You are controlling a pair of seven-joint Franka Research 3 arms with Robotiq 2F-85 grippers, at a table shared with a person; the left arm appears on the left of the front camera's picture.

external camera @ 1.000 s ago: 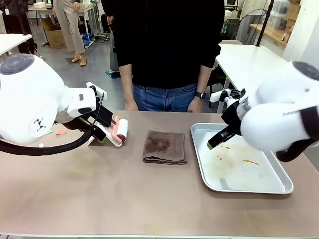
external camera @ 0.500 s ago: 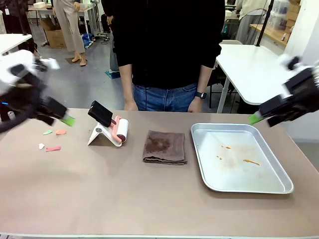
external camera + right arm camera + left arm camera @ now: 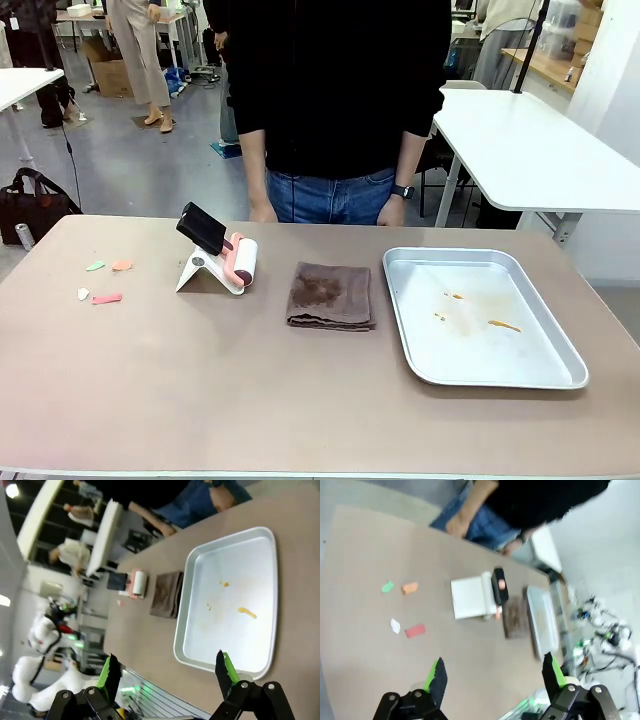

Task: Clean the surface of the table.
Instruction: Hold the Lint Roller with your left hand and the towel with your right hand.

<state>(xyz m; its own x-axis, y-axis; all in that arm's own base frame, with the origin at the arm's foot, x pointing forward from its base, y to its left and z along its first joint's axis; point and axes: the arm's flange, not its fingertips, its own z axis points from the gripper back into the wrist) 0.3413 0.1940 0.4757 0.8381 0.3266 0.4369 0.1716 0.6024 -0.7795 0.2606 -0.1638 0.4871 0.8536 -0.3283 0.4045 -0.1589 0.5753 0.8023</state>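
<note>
While front cam gives scraps (image 3: 107, 298) on the table (image 3: 250, 400), wrist cams catch my left gripper (image 3: 495, 672), right gripper (image 3: 166, 667) — both spread wide, empty.

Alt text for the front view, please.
A tan table holds, left to right, four small coloured scraps, a lint roller on a white stand, a folded brown cloth and a metal tray with orange smears. A person stands behind.
</note>
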